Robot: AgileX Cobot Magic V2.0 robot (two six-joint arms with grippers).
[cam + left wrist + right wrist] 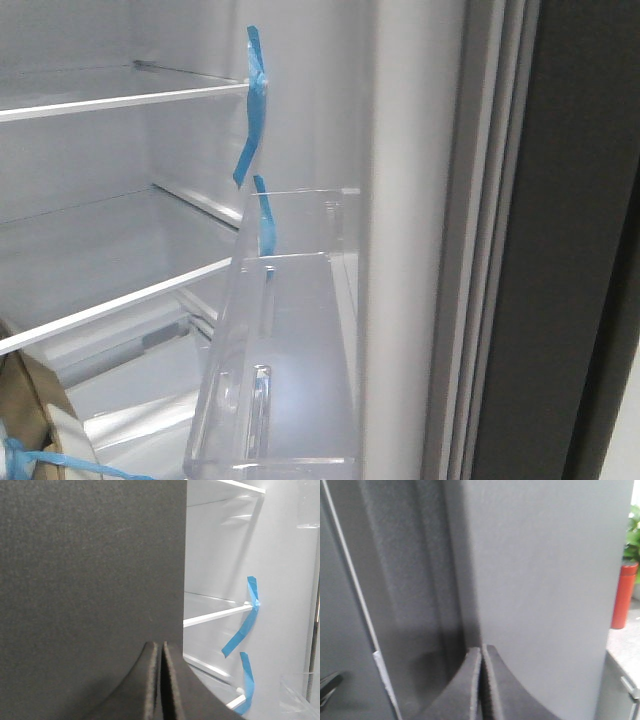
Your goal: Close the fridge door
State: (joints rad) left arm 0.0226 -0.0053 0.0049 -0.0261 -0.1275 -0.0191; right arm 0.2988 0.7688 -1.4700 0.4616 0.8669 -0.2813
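Note:
The fridge door (pixel 410 250) stands open at the right of the front view. I see its white inner side, its ribbed pale seal (pixel 490 250), a clear shelf bin (pixel 290 350) and its dark-grey outer edge (pixel 570 250). Neither gripper shows in the front view. My left gripper (pixel 162 647) is shut and empty, its tips against a matte dark-grey panel (pixel 90 570) beside the open fridge interior (pixel 220 580). My right gripper (pixel 482 650) is shut and empty, its tips against a flat grey panel (pixel 545 580); I cannot tell whether either panel is this door.
White fridge shelves (pixel 120 100) and strips of blue tape (pixel 255 100) are inside. A cardboard box (pixel 30 410) with blue tape is at the lower left. A red cylinder (pixel 624 595) and a green plant (pixel 634 530) stand on a counter beyond the grey panel.

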